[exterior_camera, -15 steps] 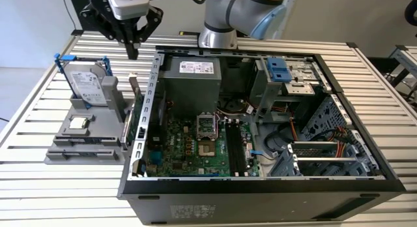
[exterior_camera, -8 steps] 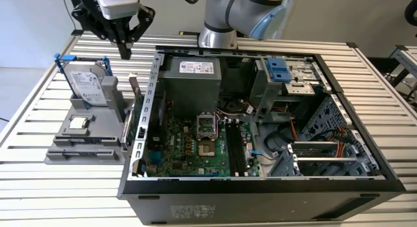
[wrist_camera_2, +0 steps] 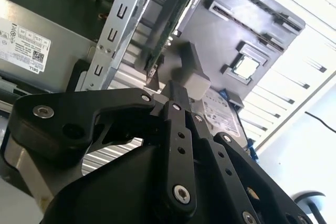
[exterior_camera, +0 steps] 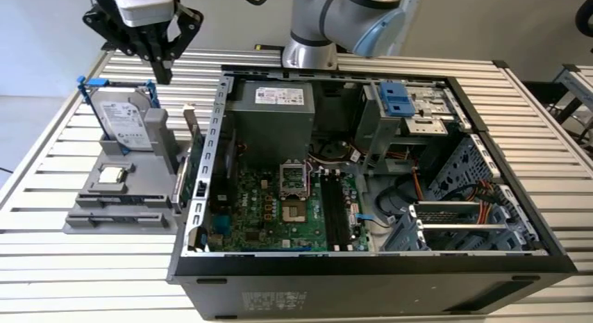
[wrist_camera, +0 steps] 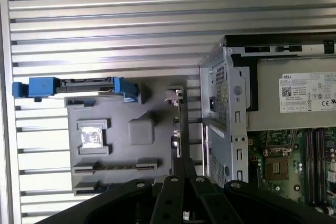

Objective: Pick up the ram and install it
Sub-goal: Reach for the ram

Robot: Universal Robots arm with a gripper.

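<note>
Poised over holder (exterior_camera: 93, 219), claw (exterior_camera: 164, 78) pinched together and empty, with expansion card standing on edge there beside case (exterior_camera: 216, 139): risks jabbing its top and tipping it if lowered unopened.

Matt black fingers (wrist_camera_2: 177, 129), ribbed silvery metal table (exterior_camera: 83, 267).

White printed label on the power supply (wrist_camera: 308, 93), another on the hard drive (exterior_camera: 125, 121). Both carry small print and code marks, too small to make out.
</note>
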